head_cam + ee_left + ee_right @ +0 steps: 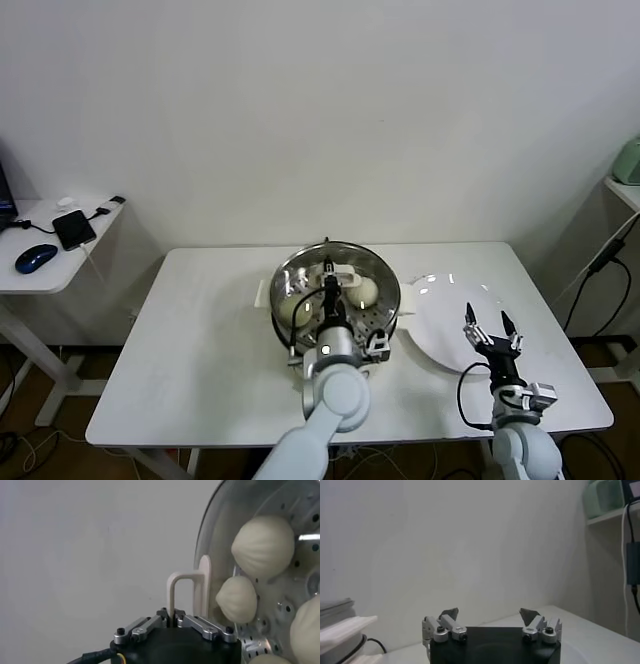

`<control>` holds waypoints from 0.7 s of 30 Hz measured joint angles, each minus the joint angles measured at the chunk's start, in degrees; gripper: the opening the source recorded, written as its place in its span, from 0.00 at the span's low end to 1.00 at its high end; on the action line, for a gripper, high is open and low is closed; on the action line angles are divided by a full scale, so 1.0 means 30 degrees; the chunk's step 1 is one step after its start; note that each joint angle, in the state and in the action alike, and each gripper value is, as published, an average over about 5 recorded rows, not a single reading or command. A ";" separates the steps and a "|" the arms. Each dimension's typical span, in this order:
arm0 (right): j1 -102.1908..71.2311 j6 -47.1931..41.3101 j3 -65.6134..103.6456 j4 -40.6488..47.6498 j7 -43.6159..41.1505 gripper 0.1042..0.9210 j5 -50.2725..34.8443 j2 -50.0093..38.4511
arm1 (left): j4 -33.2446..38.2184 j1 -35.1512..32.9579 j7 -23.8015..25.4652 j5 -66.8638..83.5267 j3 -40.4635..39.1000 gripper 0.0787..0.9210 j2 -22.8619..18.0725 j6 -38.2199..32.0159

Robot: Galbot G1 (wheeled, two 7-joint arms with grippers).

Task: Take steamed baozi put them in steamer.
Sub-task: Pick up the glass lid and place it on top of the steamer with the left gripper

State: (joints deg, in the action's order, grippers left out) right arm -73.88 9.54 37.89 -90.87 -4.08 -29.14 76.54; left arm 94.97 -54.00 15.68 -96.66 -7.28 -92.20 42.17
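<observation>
White table (200, 330): left tool (173, 616) clamped on lid handle (186, 592) over steamer (385, 300); right tool (489, 328) apart.

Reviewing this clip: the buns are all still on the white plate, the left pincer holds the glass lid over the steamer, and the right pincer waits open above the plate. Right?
Not quite. The plate is bare; the buns sit inside the steamer, as the left wrist view shows. The rest holds: the left pincer grips the glass lid by its handle over the steamer, and the right pincer is open above the plate.

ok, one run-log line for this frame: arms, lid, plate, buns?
left gripper: shut on glass lid handle, over steamer | right gripper: open, over white plate | baozi: in steamer tray | plate: no buns
</observation>
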 measured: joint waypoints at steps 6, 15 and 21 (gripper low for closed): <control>0.0009 0.0024 -0.0012 0.0048 -0.0004 0.88 0.0016 0.0012 | 0.0136 -0.0055 0.0245 0.0056 0.0001 0.09 0.0000 0.0003; -0.0038 0.0083 0.0003 0.0048 -0.0006 0.88 0.0024 0.0023 | -0.0017 -0.0155 0.0007 -0.0017 0.0069 0.09 -0.0002 0.0000; -0.0064 0.0096 0.0033 0.0048 -0.0014 0.88 0.0022 0.0018 | -0.0171 -0.0238 -0.0253 -0.0076 0.0178 0.09 -0.0007 -0.0003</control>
State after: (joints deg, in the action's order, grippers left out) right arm -74.07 9.83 37.99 -90.73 -4.12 -29.07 76.59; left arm 94.46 -54.72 14.93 -96.89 -6.74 -92.22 42.16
